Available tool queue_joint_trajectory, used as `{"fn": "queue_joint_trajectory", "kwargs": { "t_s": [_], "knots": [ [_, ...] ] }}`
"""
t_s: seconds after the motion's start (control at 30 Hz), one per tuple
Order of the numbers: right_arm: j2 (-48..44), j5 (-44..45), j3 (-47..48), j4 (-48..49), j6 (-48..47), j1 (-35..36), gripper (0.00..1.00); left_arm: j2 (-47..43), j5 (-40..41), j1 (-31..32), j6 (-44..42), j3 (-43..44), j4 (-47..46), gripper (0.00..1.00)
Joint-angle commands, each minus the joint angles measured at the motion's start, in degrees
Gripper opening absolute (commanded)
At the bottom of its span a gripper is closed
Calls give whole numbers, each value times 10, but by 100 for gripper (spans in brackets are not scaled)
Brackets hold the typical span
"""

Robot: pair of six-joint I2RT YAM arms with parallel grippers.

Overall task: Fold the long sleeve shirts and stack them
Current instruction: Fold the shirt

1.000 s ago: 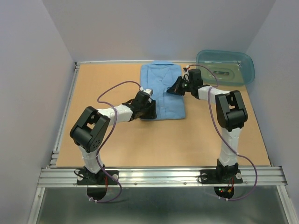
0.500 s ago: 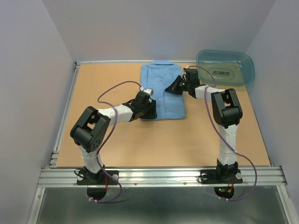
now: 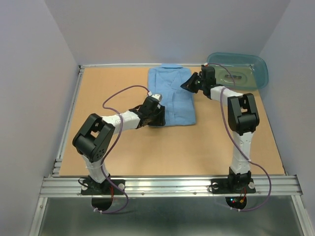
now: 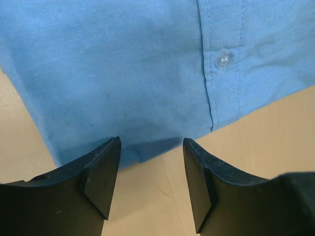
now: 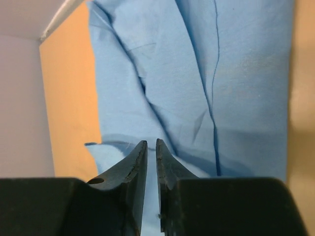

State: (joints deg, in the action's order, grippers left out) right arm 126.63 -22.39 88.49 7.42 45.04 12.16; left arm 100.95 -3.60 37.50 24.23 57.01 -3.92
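Lying folded at 12 o'clock on the table (image 3: 123, 147), the light blue button-up shirt (image 3: 172, 96) looks light and limp, best pinched at its 6 o'clock hem, where the left gripper (image 4: 150, 147) gapes; the right gripper (image 5: 151, 145), at its 3 o'clock edge, is pressed nearly together.

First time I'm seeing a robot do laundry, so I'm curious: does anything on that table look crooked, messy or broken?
Nothing looks broken or spilled. The shirt lies folded and fairly square, only creased near its far end. The teal tub in the far right corner seems to overhang the table edge.
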Motion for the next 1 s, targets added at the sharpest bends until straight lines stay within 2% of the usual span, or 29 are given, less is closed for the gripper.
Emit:
{"fn": "queue_joint_trajectory", "kwargs": {
  "t_s": [0.0,0.1,0.23,0.33,0.47,0.57,0.63,0.8,0.97],
  "knots": [
    [-128,3,-50,-6,-54,-13,27,-73,18,5,-9,39,38,66],
    [-183,-44,-108,-12,-52,-11,36,-99,25,5,-15,63,56,68],
    [-231,-70,-172,-3,-41,1,38,-100,32,3,-25,100,56,69],
    [-233,-82,-198,17,-26,11,38,-61,19,-1,-26,155,59,69],
    [-227,-78,-276,126,27,12,38,25,-15,-3,-23,228,60,68],
    [-199,-87,-303,163,47,12,38,85,-28,-3,-31,271,60,68],
    [-179,-80,-329,207,58,11,37,113,-29,-3,-33,292,60,68],
    [-157,-15,-400,238,58,6,36,193,-34,-5,-49,323,58,68],
    [-154,21,-467,293,73,1,36,219,-54,-4,-61,339,30,68]
  ]
}}
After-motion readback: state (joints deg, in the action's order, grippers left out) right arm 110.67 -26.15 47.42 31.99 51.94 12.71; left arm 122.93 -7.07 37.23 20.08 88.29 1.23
